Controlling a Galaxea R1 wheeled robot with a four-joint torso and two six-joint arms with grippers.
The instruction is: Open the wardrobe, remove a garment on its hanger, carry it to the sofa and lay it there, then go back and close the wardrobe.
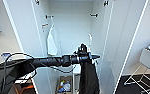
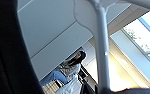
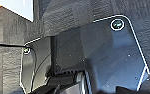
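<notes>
**Wardrobe** (image 1: 73,30): both doors are standing wide open, the white interior facing the robot. This leaves the way clear for taking a garment out.

**Left gripper** (image 1: 84,53): the left arm is reaching level across the head view into the open wardrobe front. The gripper appears to be clamping the hanger, since the garment is hanging straight down from it; the fingers themselves are too dark and blurred to confirm, so this is a judgement.

**Garment** (image 1: 89,76): black cloth, draping directly beneath the left gripper, in front of the wardrobe's lower part. It is hanging free, seemingly carried by the gripper rather than by the rail.

**Hanger** (image 2: 102,50): a white bar is running right past the left wrist camera, very near the gripper. Above and just behind the gripper in the head view, a pale curved loop is showing, probably its hook.

**White garment** (image 1: 52,41): hanging inside, well to the arm's side of the gripper, not the task's item.

**Box of oddments** (image 1: 64,86): sitting on the wardrobe floor, below the gripper and beside the black cloth.

**Right gripper**: its state cannot be told.

**View notes:** the head view is giving the whole layout. The left wrist view is adding the hanger close up, ceiling panels, a bright window and a seated person (image 2: 71,67). The right wrist view is looking down at dark carpet (image 3: 146,15).
</notes>
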